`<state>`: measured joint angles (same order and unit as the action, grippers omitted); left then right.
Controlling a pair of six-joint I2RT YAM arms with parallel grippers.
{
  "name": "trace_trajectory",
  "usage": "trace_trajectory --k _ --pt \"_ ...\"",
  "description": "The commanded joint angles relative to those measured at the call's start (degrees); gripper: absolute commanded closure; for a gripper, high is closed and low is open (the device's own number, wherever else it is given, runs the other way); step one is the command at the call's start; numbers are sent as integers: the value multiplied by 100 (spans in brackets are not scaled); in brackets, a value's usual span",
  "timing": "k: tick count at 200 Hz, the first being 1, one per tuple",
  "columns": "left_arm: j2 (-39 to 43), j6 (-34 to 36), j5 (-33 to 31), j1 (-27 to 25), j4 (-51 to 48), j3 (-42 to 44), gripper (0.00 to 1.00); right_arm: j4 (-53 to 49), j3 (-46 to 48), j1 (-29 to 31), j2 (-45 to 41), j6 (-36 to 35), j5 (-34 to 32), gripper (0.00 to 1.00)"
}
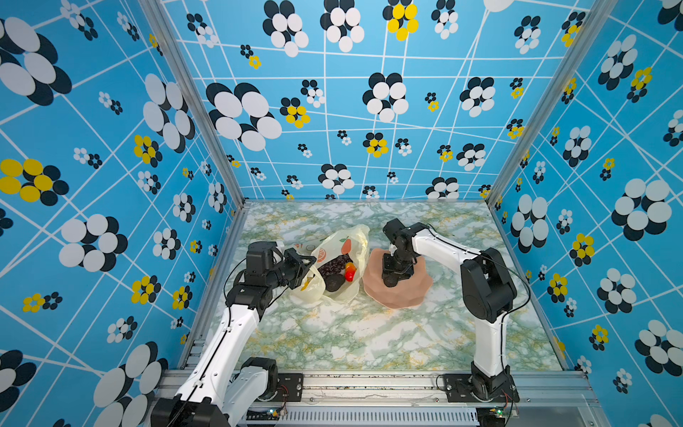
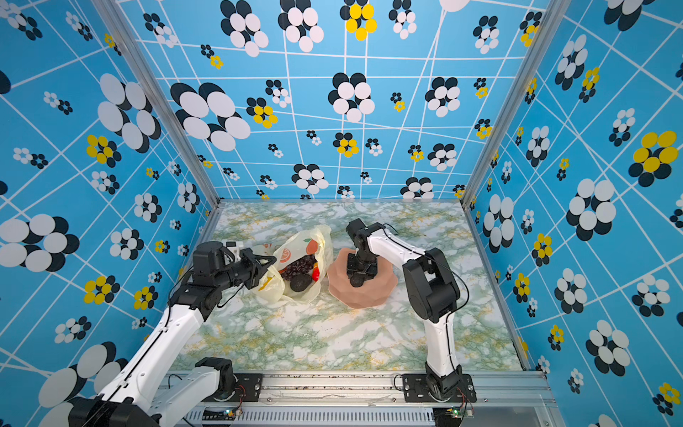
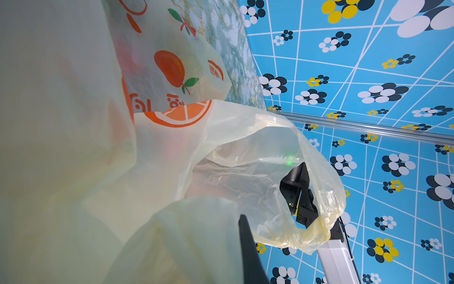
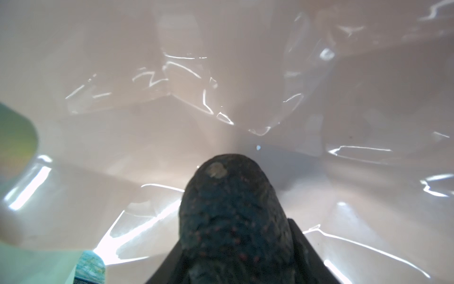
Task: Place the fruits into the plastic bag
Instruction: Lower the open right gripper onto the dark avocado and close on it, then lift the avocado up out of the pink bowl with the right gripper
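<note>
Presently we find the thin translucent pale-yellow plastic bag [image 1: 356, 240], printed with orange fruit slices, lying on the green-veined marble worktop [image 1: 332, 340] just beside the pink scalloped bowl [image 1: 401, 297], its mouth gaping. Inside we see a dark purple grape bunch [image 1: 334, 267], a dark bumpy oval fruit [image 1: 333, 283] and a red-yellow piece [image 1: 350, 273]. The left claw [image 1: 308, 264] is pressed together on the bag's rim. The right claw [image 1: 392, 275], within the bowl, pinches a second dark bumpy oval fruit [image 4: 233, 209].
</note>
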<state>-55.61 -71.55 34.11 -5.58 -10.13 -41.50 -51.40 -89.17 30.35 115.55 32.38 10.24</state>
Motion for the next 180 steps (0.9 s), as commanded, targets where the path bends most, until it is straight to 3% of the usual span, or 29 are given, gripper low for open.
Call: trace_trajectory --k 1,92,180 --pt "121 53 43 75 -103 45 100 50 126 -41 -380 93 42 68" --pt "296 56 26 75 -208 80 100 -1 214 -108 -1216 95 -394 71" --pt "445 215 129 77 -432 1 100 377 458 -104 -2274 -217 -1739 74"
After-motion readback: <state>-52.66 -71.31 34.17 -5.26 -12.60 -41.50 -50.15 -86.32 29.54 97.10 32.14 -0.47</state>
